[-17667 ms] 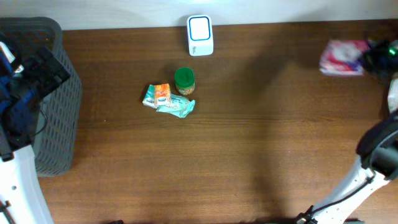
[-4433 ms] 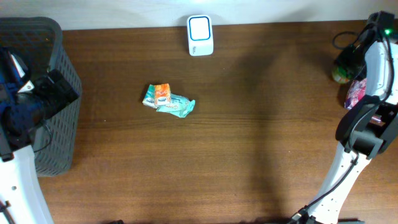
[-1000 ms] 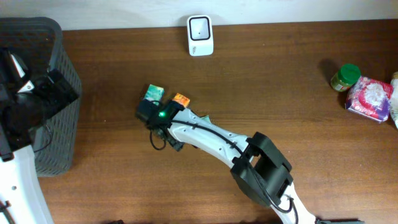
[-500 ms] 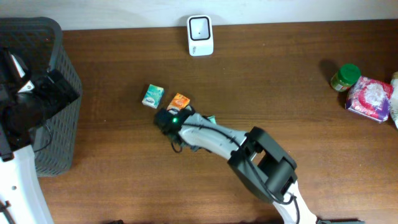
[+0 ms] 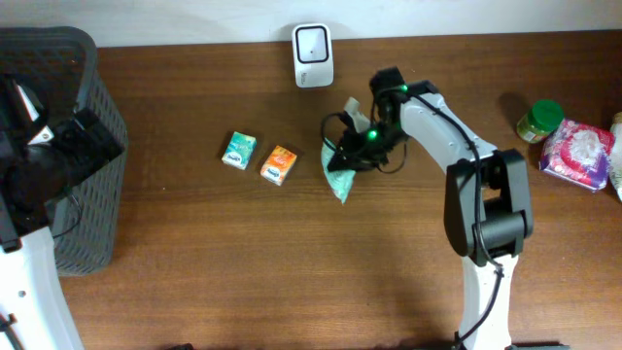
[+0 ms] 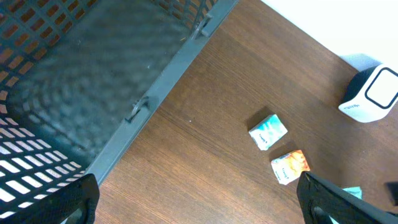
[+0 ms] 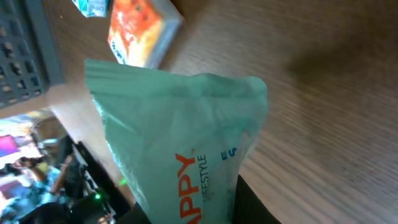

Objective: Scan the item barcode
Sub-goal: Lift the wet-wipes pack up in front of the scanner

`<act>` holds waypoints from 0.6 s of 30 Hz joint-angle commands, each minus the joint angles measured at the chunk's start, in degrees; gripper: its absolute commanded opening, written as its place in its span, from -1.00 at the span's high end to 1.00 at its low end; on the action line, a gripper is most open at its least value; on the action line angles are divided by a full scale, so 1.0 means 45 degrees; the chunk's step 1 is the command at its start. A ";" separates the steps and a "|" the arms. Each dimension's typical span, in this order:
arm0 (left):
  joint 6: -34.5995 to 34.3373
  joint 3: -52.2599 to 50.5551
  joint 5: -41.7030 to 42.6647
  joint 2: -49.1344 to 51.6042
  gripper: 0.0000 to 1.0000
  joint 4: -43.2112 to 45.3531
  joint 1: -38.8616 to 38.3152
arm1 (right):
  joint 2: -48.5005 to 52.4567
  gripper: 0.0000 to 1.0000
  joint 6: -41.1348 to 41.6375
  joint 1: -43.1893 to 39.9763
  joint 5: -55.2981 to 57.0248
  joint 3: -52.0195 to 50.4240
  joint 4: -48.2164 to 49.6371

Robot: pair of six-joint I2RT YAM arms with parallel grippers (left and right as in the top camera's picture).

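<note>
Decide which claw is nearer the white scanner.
Right. The right claw, gripping the green packet, is near the scanner's front right; the left claw hangs far off by the basket.

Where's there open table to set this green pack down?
Bare: the front strip of the table, and the stretch between the basket and the teal box. Crowded: near the orange box beside it, and around the jar and pink pack at the right edge.
</note>
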 commanded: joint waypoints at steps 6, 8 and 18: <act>-0.0073 0.0010 -0.0146 -0.0015 -0.98 0.0015 0.0083 | -0.0078 -0.18 -0.0107 -0.1132 0.2827 -0.0364 -0.0840; -0.0073 0.0010 -0.0141 -0.0015 -0.98 0.0015 0.0083 | -0.0083 -0.18 -0.0389 -0.1224 0.2822 0.0680 -0.1860; -0.0073 0.0010 -0.0146 -0.0015 -0.99 0.0015 0.0078 | -0.0019 -0.40 -0.0364 -0.1200 0.3517 -0.0126 -0.2001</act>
